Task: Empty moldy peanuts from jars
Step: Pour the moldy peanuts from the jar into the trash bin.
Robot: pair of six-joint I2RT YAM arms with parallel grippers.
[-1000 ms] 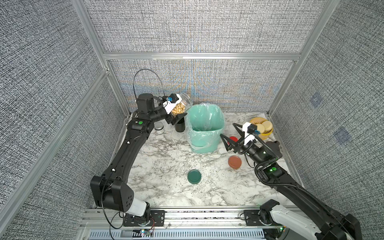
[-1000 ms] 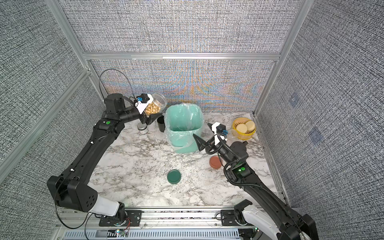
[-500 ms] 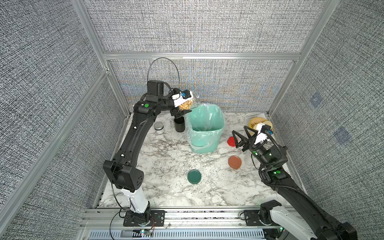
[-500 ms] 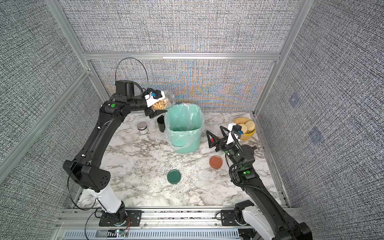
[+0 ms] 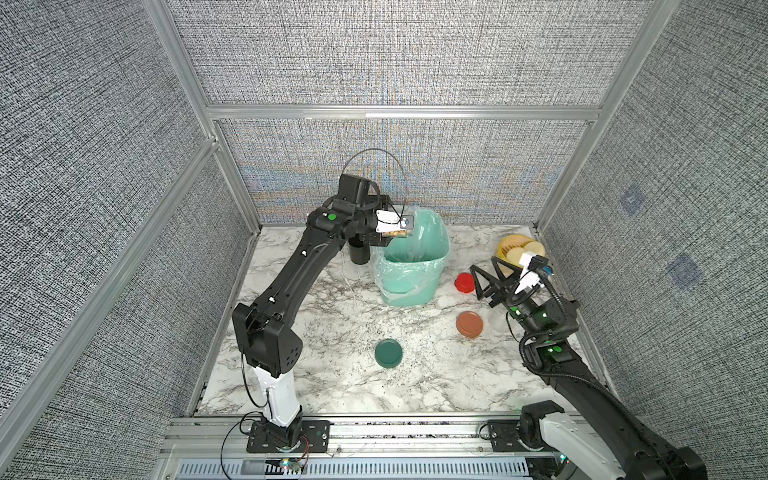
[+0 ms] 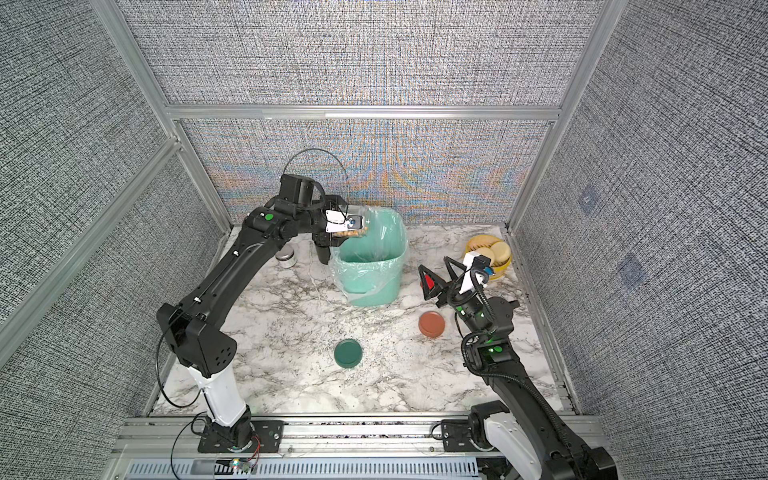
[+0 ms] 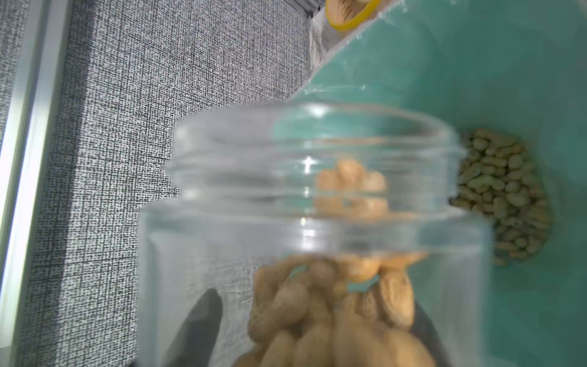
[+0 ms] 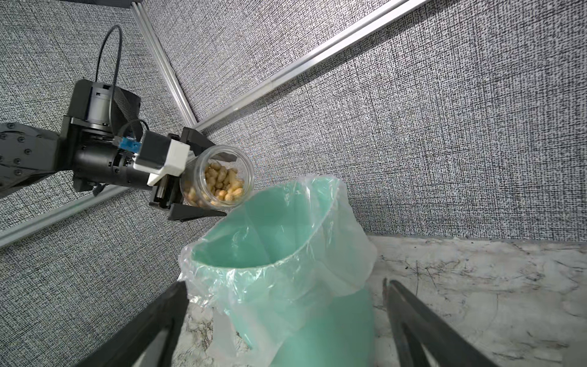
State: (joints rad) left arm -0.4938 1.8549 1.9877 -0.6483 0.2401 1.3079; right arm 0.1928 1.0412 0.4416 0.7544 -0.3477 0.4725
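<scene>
The near strip of the marble table [image 5: 316, 386] is bare from the left wall to the right one. On it a dark green lid [image 5: 388, 353] lies flat by itself near the middle. A terracotta lid [image 5: 470, 324] lies farther back and to the right, close beside the right arm. Past that lid the right tool [image 5: 484, 264] hangs above the table with its jaws spread wide and nothing between them, aimed left toward the bin. A small red lid lies just to its left, in the narrow gap between the tool and the green bin [image 5: 432, 286]. The bin, lined with a clear bag, stands right of the middle in the far half. The left arm slants over the open marble to the left of the bin. A black mug [image 5: 359, 254] stands against the bin's far-left side, and a small silver-lidded tin [image 6: 286, 258] sits farther left by the wall. In the far-right corner a yellow bowl [image 5: 505, 244] holds pale round discs. Over the bin's far-left rim, close to the back wall, the left tool [image 8: 228, 184] clamps an open clear jar [image 7: 317, 222]. The jar lies tipped on its side with its mouth toward the bin. Peanuts [image 7: 333, 317] are heaped along the jar's lower side. More peanuts [image 7: 505, 190] lie piled at the bottom of the bin.
</scene>
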